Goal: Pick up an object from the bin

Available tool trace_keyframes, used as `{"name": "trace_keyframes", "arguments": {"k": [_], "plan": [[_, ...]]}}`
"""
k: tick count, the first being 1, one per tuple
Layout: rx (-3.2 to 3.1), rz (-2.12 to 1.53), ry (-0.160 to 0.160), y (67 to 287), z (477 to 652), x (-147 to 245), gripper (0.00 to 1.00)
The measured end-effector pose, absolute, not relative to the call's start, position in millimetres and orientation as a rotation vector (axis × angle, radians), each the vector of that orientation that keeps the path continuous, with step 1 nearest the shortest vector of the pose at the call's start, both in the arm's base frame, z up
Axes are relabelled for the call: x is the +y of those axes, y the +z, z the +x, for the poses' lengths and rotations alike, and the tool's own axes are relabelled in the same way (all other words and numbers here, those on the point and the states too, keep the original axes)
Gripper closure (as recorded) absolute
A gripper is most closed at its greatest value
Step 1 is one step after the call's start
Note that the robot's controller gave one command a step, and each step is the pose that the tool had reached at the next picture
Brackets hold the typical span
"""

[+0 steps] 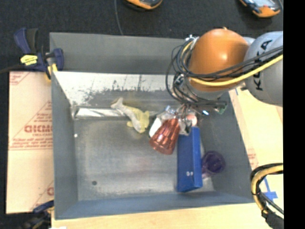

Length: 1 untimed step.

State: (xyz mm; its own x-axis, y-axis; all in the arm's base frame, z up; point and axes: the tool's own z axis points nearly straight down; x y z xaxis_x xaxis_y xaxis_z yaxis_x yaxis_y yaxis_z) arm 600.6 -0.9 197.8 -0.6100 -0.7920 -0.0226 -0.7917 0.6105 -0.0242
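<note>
As nothing is seen lifted, I judge the pick is not yet done: the tool (183, 119) stands low in the right middle of the grey bin (95, 175), at the upper end of a red ribbed cup (164, 136), which lies tilted beside a blue box (189, 160), so the grasp and the lift are left. Whether the tool is apart or together I cannot tell, since the orange cover (217, 56) and cables hide it. The arm enters from the upper right of the frame, its wrist turned down toward the bin's floor.
</note>
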Motion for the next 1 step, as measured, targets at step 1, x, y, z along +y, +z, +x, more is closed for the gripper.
{"name": "trace_keyframes", "arguments": {"k": [1], "plan": [[2.793, -1.365, -0.017, 207.2, 600.8, -1.3, 1.00]]}}
